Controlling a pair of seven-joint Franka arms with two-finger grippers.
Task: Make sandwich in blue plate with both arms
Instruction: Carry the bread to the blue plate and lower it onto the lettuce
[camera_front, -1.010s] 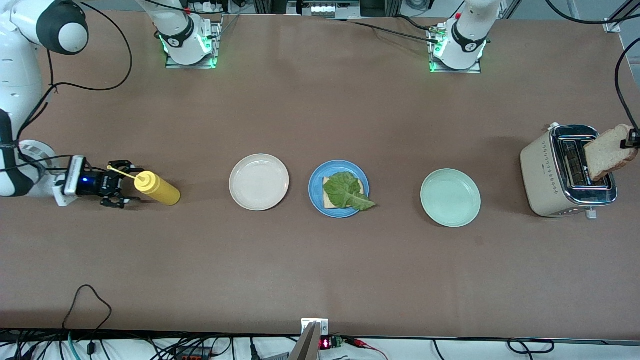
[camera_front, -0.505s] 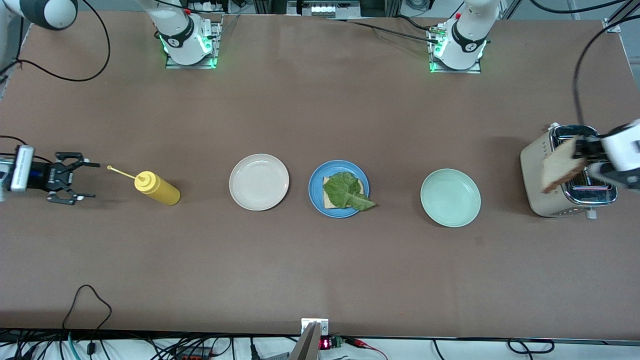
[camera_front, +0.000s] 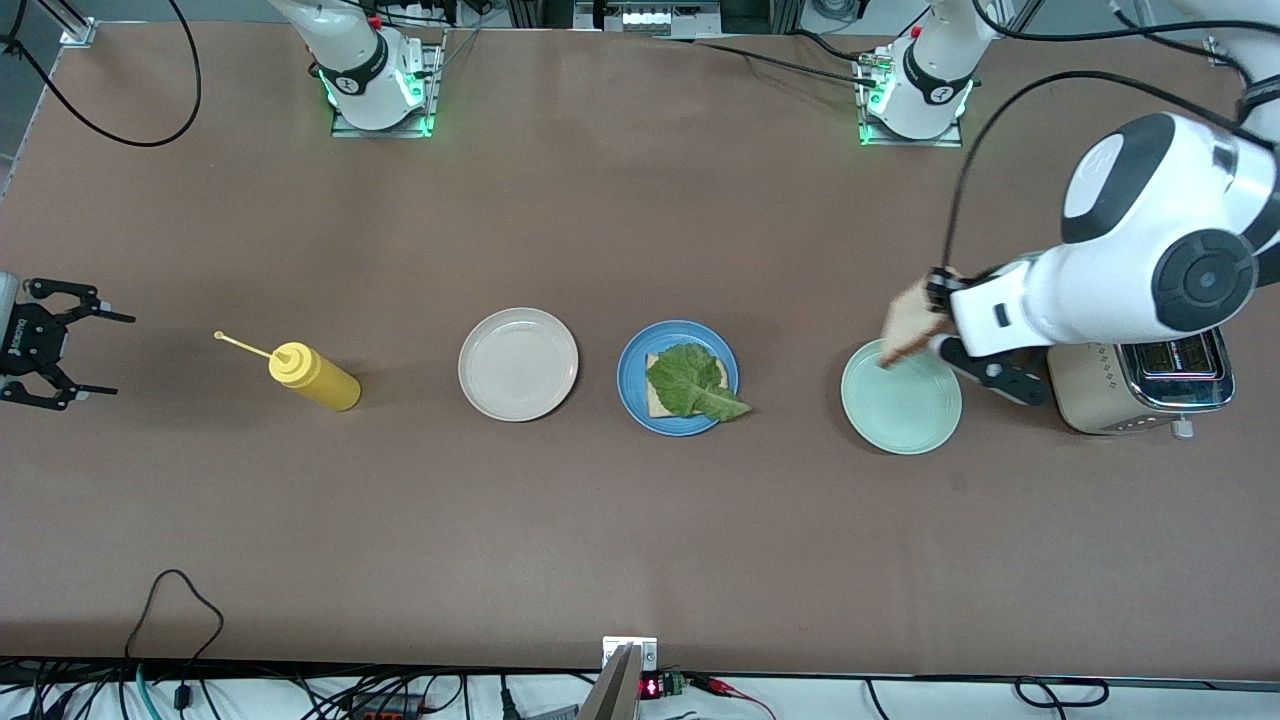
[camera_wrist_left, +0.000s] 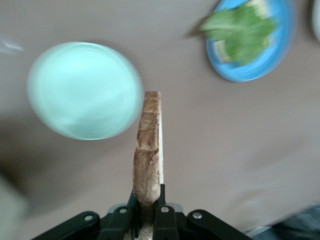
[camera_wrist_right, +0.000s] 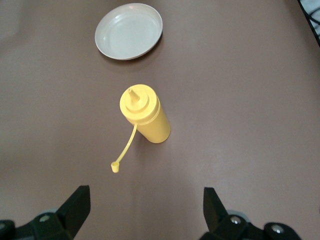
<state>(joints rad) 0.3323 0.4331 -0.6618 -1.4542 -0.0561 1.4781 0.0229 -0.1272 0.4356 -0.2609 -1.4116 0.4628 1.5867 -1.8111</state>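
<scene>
The left gripper (camera_front: 932, 318), clamped on a bread slice (camera_front: 908, 325), leaves the toaster (camera_front: 1140, 385) at frame right for the mint-green plate's (camera_front: 901, 420) upper rim; the right gripper (camera_front: 70, 343), jaws spread, withdraws from the yellow bottle (camera_front: 312, 376) toward the left frame edge

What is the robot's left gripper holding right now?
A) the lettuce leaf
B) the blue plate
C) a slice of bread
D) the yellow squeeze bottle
C: the left gripper is shut on a slice of bread over the mint-green plate, while the lettuce leaf lies on the blue plate and the yellow squeeze bottle stands alone on the table.
</scene>
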